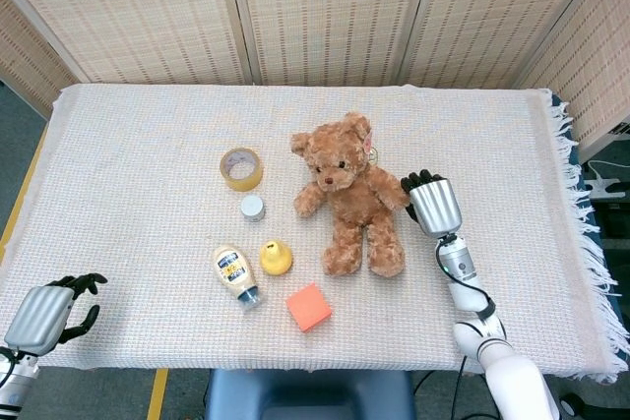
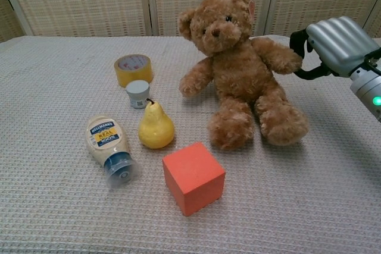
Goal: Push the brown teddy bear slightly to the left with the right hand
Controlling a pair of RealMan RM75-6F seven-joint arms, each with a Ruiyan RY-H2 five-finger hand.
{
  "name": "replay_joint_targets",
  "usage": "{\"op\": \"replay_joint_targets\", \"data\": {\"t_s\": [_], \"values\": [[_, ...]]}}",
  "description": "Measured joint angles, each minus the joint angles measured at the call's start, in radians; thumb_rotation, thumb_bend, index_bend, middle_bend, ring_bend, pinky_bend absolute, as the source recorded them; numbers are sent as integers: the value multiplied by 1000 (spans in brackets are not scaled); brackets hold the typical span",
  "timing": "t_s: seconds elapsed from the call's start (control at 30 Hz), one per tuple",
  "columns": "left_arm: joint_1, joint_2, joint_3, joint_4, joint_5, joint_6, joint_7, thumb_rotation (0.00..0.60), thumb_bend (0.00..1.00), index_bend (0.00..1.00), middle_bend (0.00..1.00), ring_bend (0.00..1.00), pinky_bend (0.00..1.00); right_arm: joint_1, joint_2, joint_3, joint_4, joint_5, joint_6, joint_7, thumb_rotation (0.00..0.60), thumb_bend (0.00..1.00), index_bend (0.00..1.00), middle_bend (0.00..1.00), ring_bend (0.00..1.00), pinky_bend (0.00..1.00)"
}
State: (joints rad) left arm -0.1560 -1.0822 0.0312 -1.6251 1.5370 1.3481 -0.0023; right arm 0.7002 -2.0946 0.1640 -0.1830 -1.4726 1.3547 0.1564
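The brown teddy bear point(image 1: 346, 196) sits upright in the middle of the table, facing the front edge; it also shows in the chest view point(image 2: 241, 78). My right hand point(image 1: 434, 204) hovers just right of the bear's outstretched arm. Its dark fingertips point(image 2: 297, 41) are bent toward the paw and holding nothing. The fingertips are right at the paw, and I cannot tell whether they touch it. My left hand point(image 1: 44, 310) hovers at the table's front left corner with fingers apart and nothing in them; the chest view does not show it.
Left of the bear lie a roll of yellow tape point(image 1: 241, 168), a small white-capped jar point(image 1: 253, 208), a yellow pear point(image 1: 276, 258) and a mayonnaise bottle point(image 1: 234, 273) on its side. An orange cube point(image 1: 309, 307) sits in front of the bear. The tablecloth point(image 1: 512, 135) has a fringed right edge.
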Motion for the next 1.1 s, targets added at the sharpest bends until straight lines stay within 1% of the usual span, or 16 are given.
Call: {"op": "replay_joint_targets", "data": {"t_s": [0.17,0.43,0.53,0.87,1.03,1.1], "values": [[0,0,0,0,-2,-1,1,600,440,331,428,397,534,5,-1,1,7,3,19,7,600,187,575,559,487,760],[-1,0,2,-3,1,-2,5,600,440,331,428,397,534,30,22,27,-10,23,99,8,600,187,575,559,487,760],[-2,0,2,-4,1,-4,6,600,440,331,428,397,534,32,33,33,-25,31,106,9,600,187,575,560,487,760],[-4,-1,4,-2,0,-7,8,600,440,331,429,397,534,10,25,10,-17,25,54,9,600,186,575,560,487,760],[-6,-1,4,-1,-2,-11,8,600,440,331,429,397,535,-12,28,-5,-27,13,80,34,600,186,575,560,487,760],[-6,-1,4,1,-2,-10,8,600,440,331,429,397,535,-33,34,-7,-50,14,93,35,600,187,547,560,471,758]]}}
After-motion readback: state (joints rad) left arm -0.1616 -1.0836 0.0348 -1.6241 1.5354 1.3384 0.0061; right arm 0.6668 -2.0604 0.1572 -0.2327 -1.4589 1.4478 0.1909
